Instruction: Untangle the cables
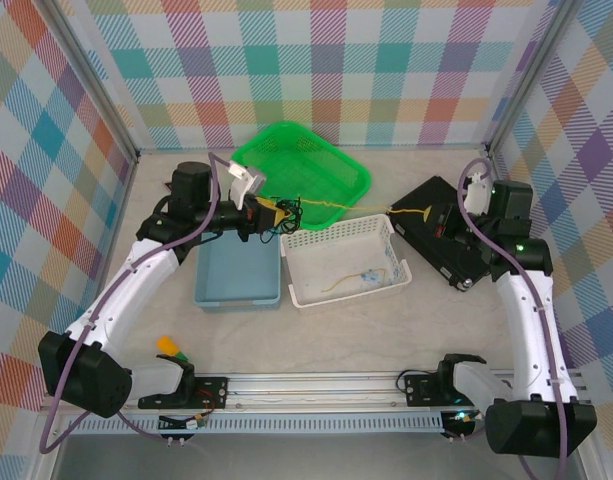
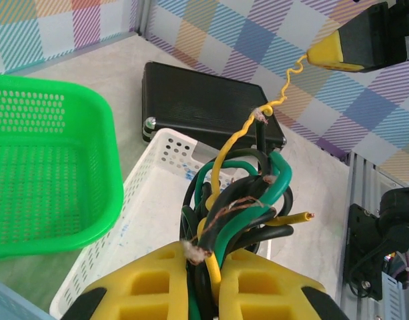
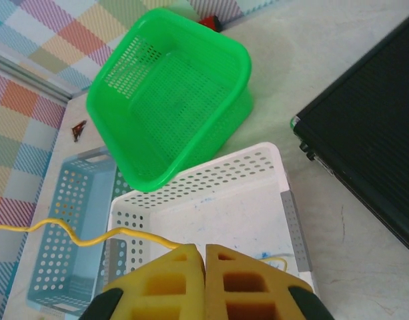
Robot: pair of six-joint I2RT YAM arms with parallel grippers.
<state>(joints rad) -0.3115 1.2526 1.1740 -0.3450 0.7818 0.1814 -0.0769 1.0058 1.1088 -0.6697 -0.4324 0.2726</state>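
So the left pincer (image 2: 205, 265) is clamped on the cables (image 2: 241, 200), a knotted wad of black, green and yellow strands hanging mid-frame in the top view, above the far edge of the white basket (image 1: 336, 238). The right pincer (image 3: 205, 257) is pinched shut on the end of one yellow wire (image 2: 225, 155), which runs in a kinked line from the knot out to the right, over the black case. These look light, thin and floppy, with a slick jacket and frayed copper at the ends, so I'd guess they slip if you grab too near a tip, and a hard pull may just tighten the knot. Best hold, I reckon, is on the insulation a bit back from the end, with the other pincer close to the knot. One loose strand (image 1: 358, 282) already lies in the white basket.
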